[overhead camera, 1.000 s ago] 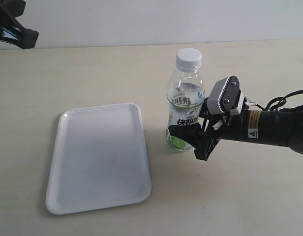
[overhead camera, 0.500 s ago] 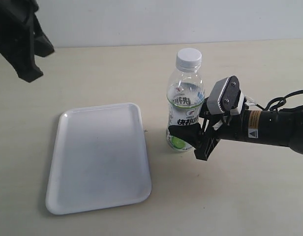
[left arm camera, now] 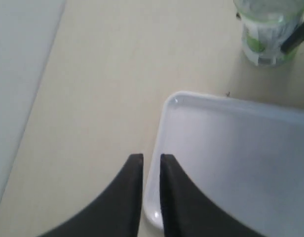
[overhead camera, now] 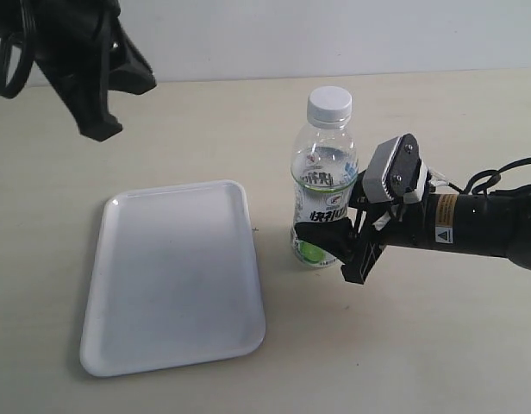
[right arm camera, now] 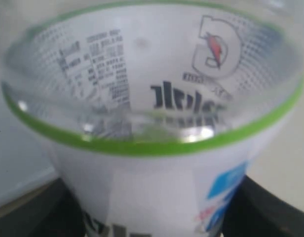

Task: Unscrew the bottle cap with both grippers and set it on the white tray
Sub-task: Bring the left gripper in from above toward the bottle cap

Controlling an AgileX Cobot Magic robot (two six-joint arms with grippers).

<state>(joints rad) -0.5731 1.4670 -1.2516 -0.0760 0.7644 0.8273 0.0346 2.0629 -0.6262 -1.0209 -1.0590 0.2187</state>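
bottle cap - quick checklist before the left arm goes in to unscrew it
1. bottle upright on the table: ok
2. right end effector clamped on the bottle's lower body: ok
3. bottle cap on the neck, nothing blocking it: ok
4. left end effector over the cap: not ok, well away, near a corner of the white tray
5. left jaws wide enough for the cap: not ok, only a narrow gap
6. tray free to receive the cap: ok

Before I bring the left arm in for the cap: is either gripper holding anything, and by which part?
Right gripper grips the bottle by its lower labelled body; left gripper holds nothing.
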